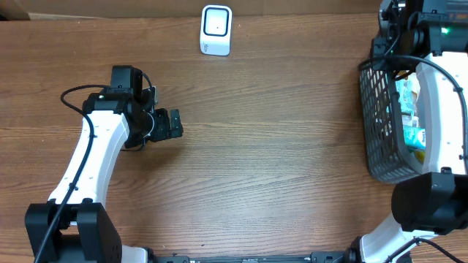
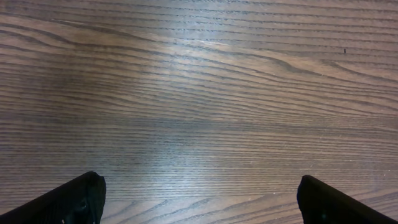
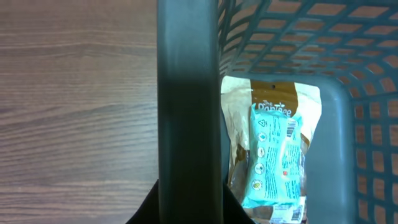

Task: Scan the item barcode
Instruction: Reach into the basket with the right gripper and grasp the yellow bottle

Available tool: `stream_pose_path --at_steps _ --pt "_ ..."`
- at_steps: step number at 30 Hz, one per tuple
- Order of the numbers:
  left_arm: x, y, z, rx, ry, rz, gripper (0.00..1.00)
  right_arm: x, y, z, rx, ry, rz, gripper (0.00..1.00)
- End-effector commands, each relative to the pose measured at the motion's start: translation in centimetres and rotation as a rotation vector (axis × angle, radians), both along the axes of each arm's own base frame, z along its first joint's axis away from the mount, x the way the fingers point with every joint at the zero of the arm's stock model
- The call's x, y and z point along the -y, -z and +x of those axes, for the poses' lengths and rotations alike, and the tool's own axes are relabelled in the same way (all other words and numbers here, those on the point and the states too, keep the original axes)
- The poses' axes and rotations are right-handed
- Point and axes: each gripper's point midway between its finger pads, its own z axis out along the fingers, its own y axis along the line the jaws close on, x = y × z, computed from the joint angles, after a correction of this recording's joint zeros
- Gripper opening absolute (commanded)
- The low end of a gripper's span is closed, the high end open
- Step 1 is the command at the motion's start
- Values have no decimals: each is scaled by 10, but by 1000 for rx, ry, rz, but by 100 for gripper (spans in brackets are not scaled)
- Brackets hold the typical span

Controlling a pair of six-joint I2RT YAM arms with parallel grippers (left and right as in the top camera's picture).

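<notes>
Currently the right pincer [image 3: 189, 210] sits closed at the basket [image 3: 186, 93] rim, perhaps clamping it; the teal packet [image 3: 273, 155] lies inside, at right. Meanwhile the left pincer [image 2: 199, 202] gapes idle. Grasp the packet, barcode facing the far scanner [image 1: 216, 29].

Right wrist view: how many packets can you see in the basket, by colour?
Teal packet: 1
Tan pouch: 1
Total showing in the basket: 2
</notes>
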Motion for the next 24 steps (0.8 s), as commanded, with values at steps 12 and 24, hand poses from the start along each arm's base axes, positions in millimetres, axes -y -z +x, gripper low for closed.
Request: stream_pose_path --at_steps 12,24 --pt "-1 -2 4 9 -8 4 100 -20 -32 52 240 -107 63 4" --pt "-1 -2 4 9 -8 4 100 -23 -44 61 300 22 189 22"
